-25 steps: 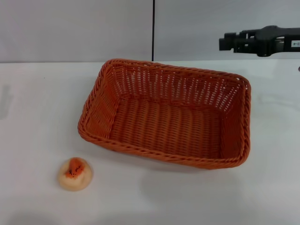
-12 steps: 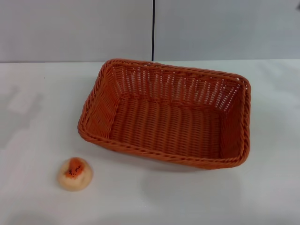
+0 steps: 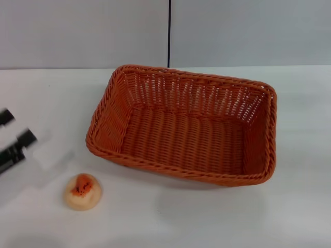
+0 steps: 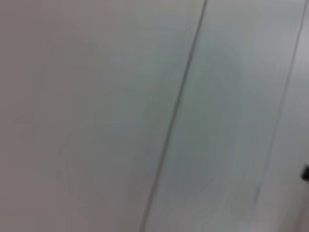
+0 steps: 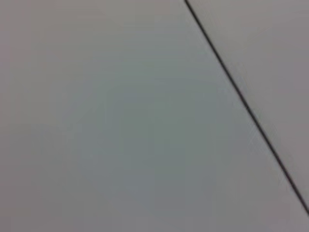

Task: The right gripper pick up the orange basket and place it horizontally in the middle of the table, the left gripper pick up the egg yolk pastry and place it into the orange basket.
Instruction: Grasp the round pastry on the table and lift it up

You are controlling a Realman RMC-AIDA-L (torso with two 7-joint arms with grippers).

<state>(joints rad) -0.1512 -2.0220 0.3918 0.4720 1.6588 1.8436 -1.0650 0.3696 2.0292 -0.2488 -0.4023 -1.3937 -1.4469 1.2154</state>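
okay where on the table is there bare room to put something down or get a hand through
Bare table lies to the right of the orange basket and along the near edge in front of it. The basket's inside is empty too. The left side is tighter: the left pincer reaches in from the table's left edge just above the egg yolk pastry, leaving only a modest gap between pastry and basket.

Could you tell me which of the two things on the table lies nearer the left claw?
The pastry, small and pale with an orange top, lies just below the left claw; the basket sits farther right.
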